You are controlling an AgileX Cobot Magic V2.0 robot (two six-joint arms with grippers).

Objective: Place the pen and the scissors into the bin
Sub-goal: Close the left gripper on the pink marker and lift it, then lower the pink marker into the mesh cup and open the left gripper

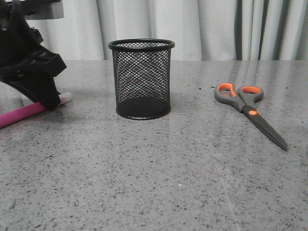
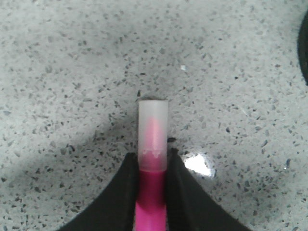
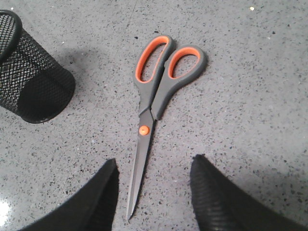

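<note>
Two objects wait outside the bin (image 1: 141, 79), which stands upright at mid-table in the front view. To its left the pen (image 1: 21, 114) lies low on the table (image 1: 159, 183), the left gripper (image 1: 45, 98) down over it near the capped end. Well to the right of the bin the scissors (image 1: 250, 111) lie flat, handles toward the back, blades pointing forward and right.

From the left wrist view, the left gripper's fingers (image 2: 126, 192) press against both sides of the magenta barrel just behind the translucent cap, so the jaws are closed narrow on the pen (image 2: 153, 144). Whether the pen is off the table I cannot tell.

From the right wrist view, the right gripper (image 3: 153, 192) hangs above the scissors (image 3: 154, 101) with its jaws about half open and nothing between them but the blade tip below; the bin (image 3: 33, 82) sits off to one side.

I judge the pen pickup to be the step in hand. Next comes a lift, a carry over the rim, and tipping the pen upright to drop it in.
</note>
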